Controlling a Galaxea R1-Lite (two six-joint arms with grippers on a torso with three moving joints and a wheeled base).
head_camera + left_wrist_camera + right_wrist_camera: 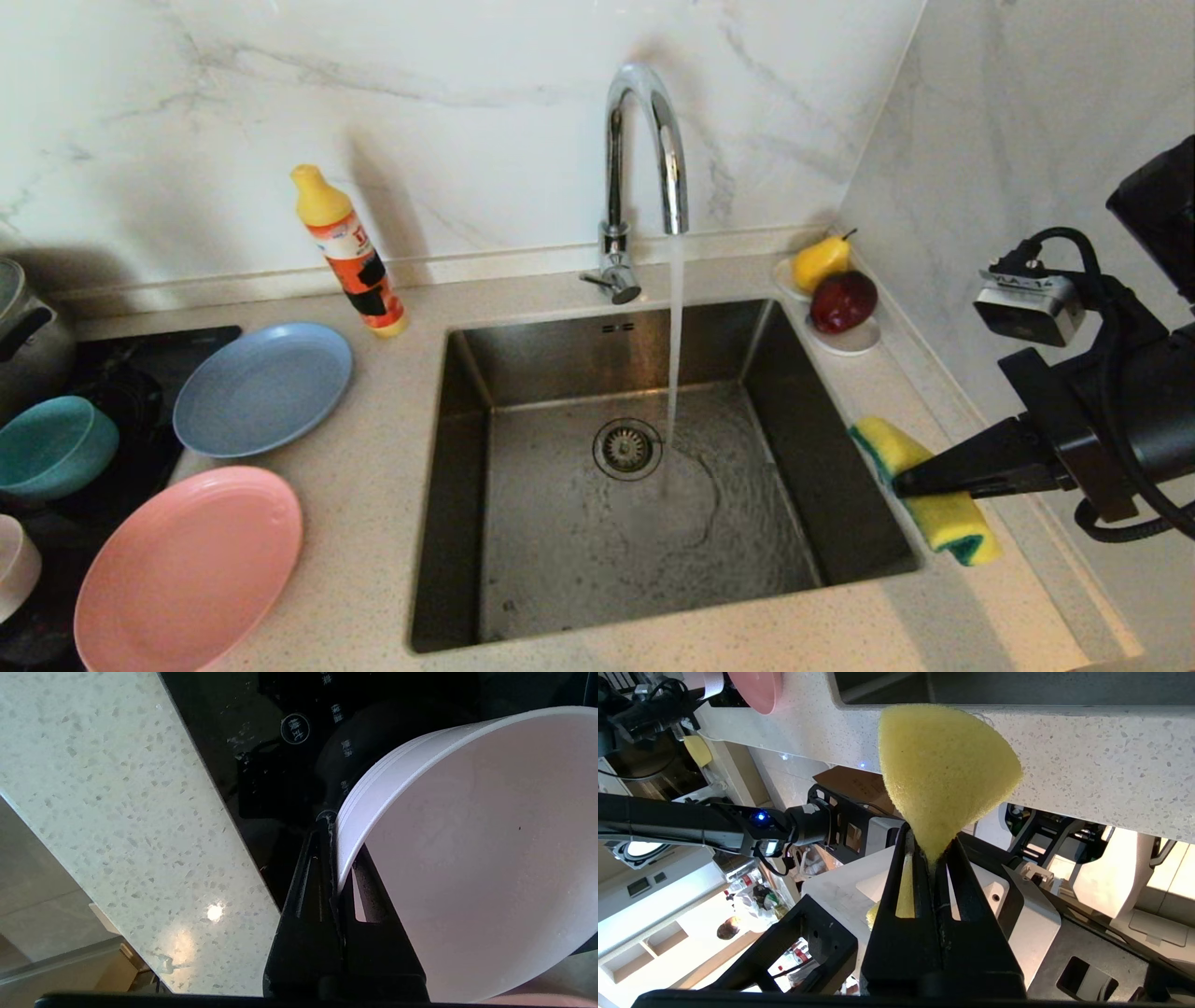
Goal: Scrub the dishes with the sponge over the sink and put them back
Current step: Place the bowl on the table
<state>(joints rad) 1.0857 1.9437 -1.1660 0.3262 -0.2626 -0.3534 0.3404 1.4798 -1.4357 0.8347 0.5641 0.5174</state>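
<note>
In the left wrist view my left gripper (336, 833) is shut on the rim of the pale pink-white bowl (467, 858), which is tilted over the black cooktop (261, 742). The head view shows only that bowl's edge (14, 565) at the far left, not the gripper. The teal bowl (51, 446), grey-blue plate (261, 387) and salmon-pink plate (187, 569) rest left of the sink (448, 467). My right gripper (901, 485) is shut on the yellow-and-green sponge (943, 518), held over the counter at the sink's right rim. In the right wrist view that gripper (931, 847) pinches the sponge (943, 770).
Water runs from the chrome faucet (644, 140) into the basin beside the drain (627, 448). An orange dish-soap bottle (350, 252) stands behind the plates. A white dish with a pear and an apple (845, 317) sits at the back right corner. A steel pot (28, 327) stands far left.
</note>
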